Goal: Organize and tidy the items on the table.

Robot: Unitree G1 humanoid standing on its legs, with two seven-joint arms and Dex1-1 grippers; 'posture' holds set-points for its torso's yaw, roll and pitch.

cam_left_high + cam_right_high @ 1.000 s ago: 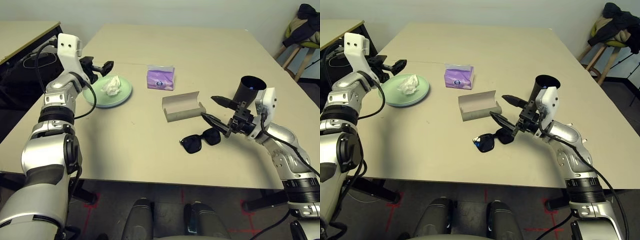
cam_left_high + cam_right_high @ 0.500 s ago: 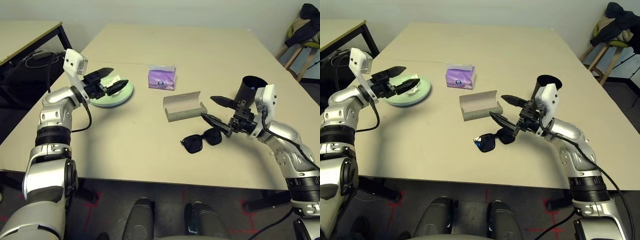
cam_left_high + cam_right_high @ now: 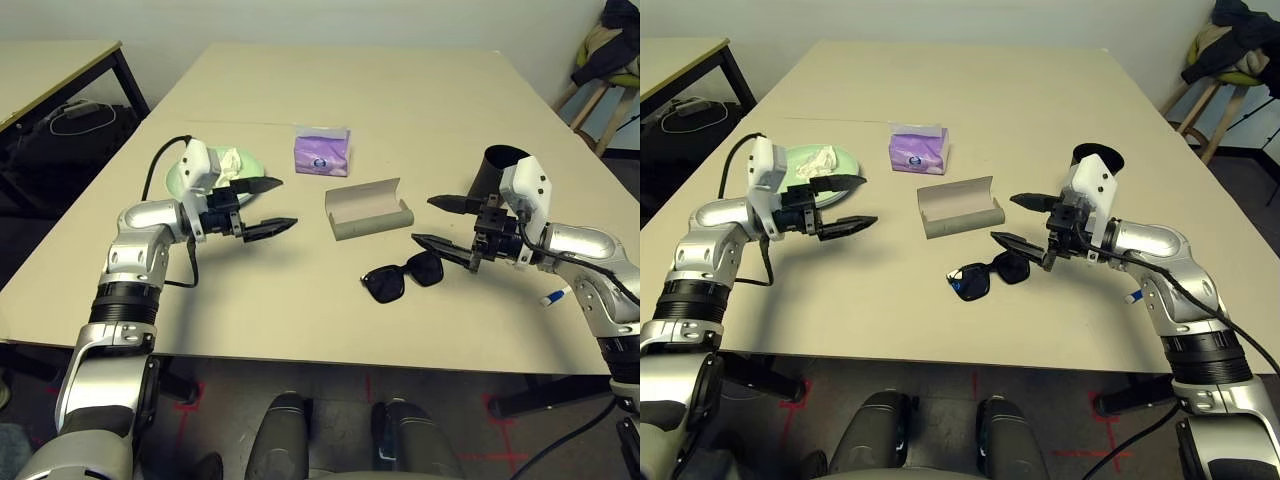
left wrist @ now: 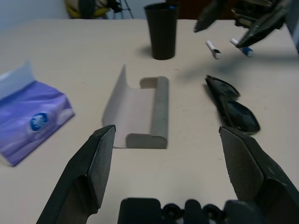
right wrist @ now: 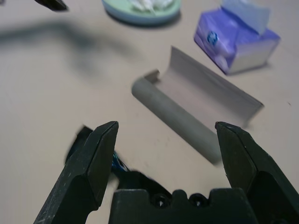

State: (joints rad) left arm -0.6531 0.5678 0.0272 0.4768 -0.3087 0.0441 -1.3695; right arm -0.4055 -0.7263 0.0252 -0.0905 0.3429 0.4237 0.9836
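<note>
Both grippers, left gripper and right gripper, gape empty; only the left wrist view shows the thin white black-capped pen beside the tall black cup.

plates partly hidden, pen half hidden

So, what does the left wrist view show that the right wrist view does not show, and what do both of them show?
Only the left wrist view shows the black cup, the pen lying beside it, and the right gripper, open, above the table. Only the right wrist view shows the green plate with the white tissue on it, and one fingertip of the left gripper. Both show the open glasses case, the purple tissue pack and the black sunglasses, although the right wrist view catches only a small part of the sunglasses.
</note>
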